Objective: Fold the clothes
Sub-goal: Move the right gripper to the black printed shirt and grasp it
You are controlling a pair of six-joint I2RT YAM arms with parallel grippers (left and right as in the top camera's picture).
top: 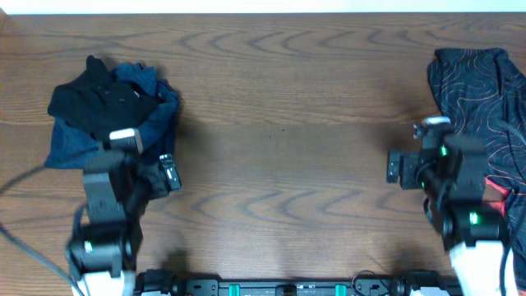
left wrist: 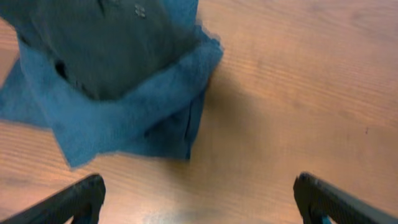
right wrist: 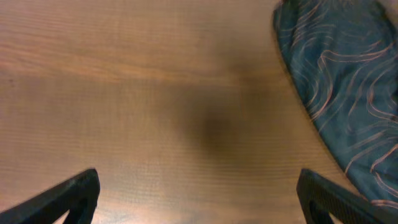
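Observation:
The black jersey with orange-pink contour lines (top: 485,90) lies crumpled at the table's far right edge; it also shows in the right wrist view (right wrist: 342,81) at the upper right. My right gripper (right wrist: 199,199) is open and empty above bare wood, left of the jersey; the overhead view shows it near the jersey's left edge (top: 427,156). At the left lies a folded pile: a black garment (top: 94,99) on a blue one (top: 152,119), also in the left wrist view (left wrist: 124,106). My left gripper (left wrist: 199,199) is open and empty just in front of that pile.
The wooden table (top: 279,140) spans the view. Cables run off the left arm at the lower left (top: 25,205). The arm bases and a rail sit along the front edge (top: 279,288).

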